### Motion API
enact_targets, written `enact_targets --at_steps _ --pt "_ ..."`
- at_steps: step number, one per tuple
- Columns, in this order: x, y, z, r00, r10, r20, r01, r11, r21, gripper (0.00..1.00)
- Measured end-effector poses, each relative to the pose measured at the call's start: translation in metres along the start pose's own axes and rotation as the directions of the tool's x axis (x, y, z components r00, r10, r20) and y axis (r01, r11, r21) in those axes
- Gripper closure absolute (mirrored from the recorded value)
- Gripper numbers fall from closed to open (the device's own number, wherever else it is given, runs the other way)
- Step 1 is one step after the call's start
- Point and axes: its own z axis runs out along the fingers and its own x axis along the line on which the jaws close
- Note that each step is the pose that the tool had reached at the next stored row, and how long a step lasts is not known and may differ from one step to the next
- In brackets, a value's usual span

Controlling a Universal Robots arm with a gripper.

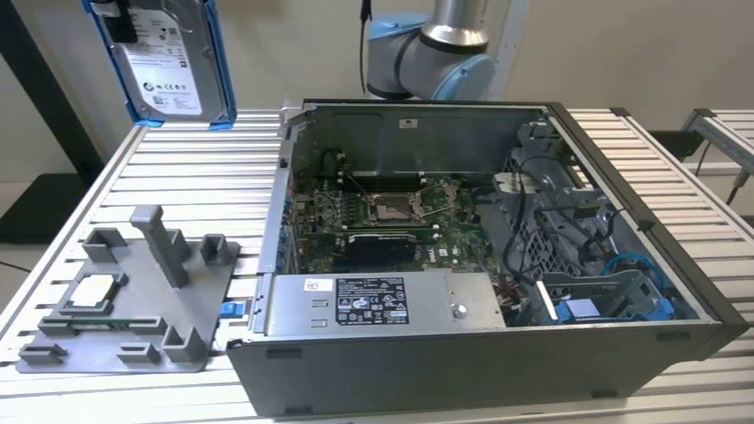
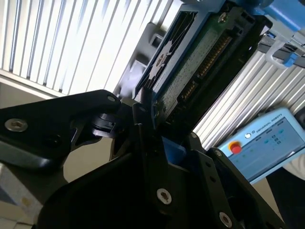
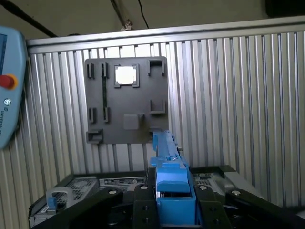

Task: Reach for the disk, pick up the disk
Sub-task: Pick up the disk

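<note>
Pincer (image 3: 172, 202) clamped on one disk (image 1: 168, 62); one tray (image 1: 130, 300)

Silver-grey disk (image 1: 165, 62), white label, bright blue rails (its print black); ribbed silver table (image 1: 154, 177); grey tray (image 1: 141, 337).

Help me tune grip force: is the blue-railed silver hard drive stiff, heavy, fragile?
Probably rigid: the silver-grey hard drive with blue plastic rails hangs straight. Likely dense, given its metal body. Its exposed green circuit board looks scratch-prone.
</note>
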Motion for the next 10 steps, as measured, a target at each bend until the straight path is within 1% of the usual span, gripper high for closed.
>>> enact_targets --at_steps 2,7,9,10 --pt "-0.0006 -0.0057 0.0000 1.0000 0.000 -0.0001 0.000 1.0000 -0.0001 1.00" --pt "-0.0024 -0.0245 0.0000 1.0000 0.000 0.0001 0.000 1.0000 0.0001 1.00" --pt "-0.0030 -0.0311 0.0000 1.0000 -0.001 0.0016 0.001 1.0000 -0.0001 1.00" --pt "-0.0032 -0.0333 0.0000 1.0000 -0.001 0.0037 0.001 1.0000 -0.0003 1.00"
